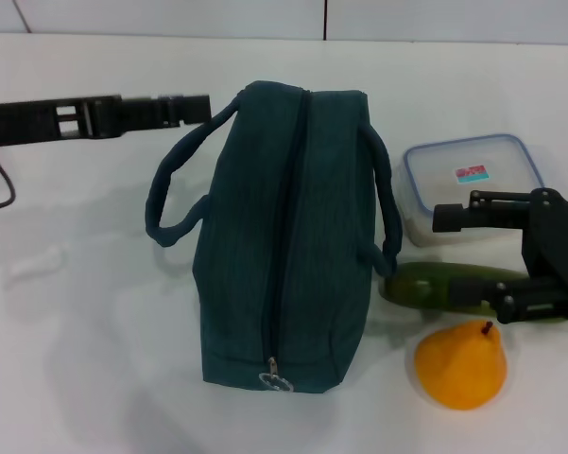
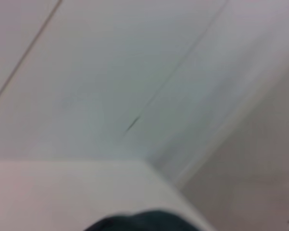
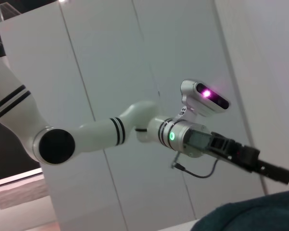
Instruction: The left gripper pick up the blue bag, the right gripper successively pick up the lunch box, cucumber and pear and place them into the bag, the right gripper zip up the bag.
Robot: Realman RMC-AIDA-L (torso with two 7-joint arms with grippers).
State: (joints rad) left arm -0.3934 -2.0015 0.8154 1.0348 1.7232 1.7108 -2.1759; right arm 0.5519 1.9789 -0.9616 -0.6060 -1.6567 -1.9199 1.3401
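We have hardly begun — the bag [image 1: 284, 236] lies zipped mid-table, unlifted. Our left gripper [image 1: 184, 109] nears its far handle, fingers wide, holding nothing. Box [image 1: 468, 175], cucumber [image 1: 435, 284], pear [image 1: 460, 364] wait toward the right edge — our right gripper [image 1: 454, 260] wide over the cucumber.

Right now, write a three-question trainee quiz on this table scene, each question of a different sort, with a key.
1. True or false: the zipper on the blue bag is shut.
2. Which item lies nearest the robot? A the lunch box B the cucumber C the pear
3. Fill in: the left gripper is beside the bag's ____ end.

Key: 1 true. 2 C. 3 far. The right gripper is open over the cucumber, gripping nothing.
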